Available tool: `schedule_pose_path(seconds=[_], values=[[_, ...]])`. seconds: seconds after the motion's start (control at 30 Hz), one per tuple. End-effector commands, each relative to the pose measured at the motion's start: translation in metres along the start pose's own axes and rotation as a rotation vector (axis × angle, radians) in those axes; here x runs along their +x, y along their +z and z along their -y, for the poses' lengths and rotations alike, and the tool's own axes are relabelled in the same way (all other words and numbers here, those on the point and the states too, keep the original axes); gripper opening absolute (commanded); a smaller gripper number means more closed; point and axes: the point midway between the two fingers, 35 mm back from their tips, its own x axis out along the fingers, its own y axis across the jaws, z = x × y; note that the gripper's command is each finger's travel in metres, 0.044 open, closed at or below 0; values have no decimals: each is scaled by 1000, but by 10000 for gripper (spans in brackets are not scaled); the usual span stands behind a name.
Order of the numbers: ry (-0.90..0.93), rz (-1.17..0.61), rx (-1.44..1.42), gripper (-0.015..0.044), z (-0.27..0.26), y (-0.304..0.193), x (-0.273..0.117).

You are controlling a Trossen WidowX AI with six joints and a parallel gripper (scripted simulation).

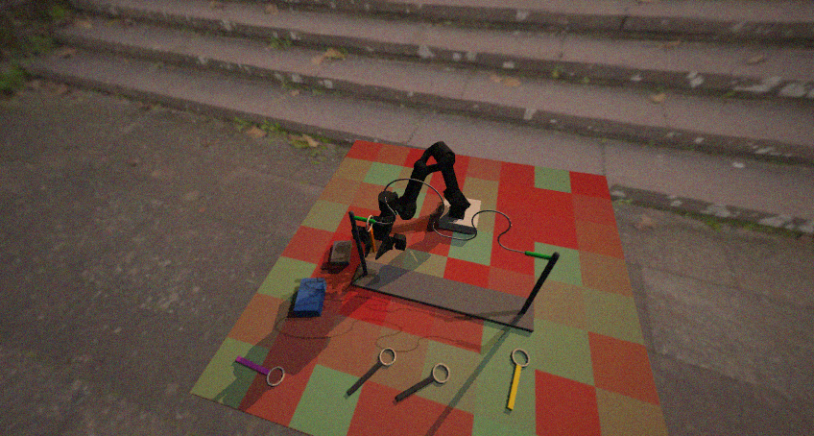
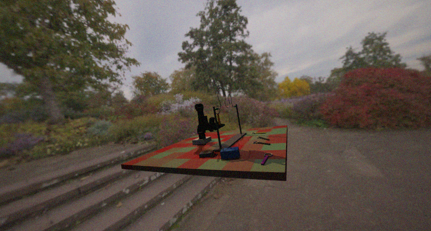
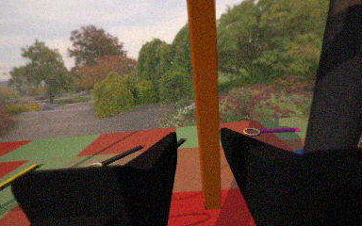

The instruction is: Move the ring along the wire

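The ring hangs on the green part of the wire beside the left post in the top view. Its orange handle points down. My gripper is partly open, low on the handle. In the wrist view the handle runs down between the fingertips, with a gap visible on the left; contact on the right cannot be told. The grey wire curves to the other green part at the right post. The arm is partly behind a wire loop in the top view.
The near post rises close on the right in the wrist view. A grey box and a blue box lie beside that post. Loose rings with purple, yellow and black handles lie on the table's front part.
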Motion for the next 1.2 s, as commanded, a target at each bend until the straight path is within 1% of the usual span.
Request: schedule_pose_path(seconds=[0.0,0.7,1.07,1.1,1.17], values=[[-6,4,-6,160,2,2,2],[-6,4,-6,160,2,2,2],[-1,3,-3,-129,1,1,2],[-1,3,-3,-150,1,1,2],[-1,3,-3,-150,1,1,2]])
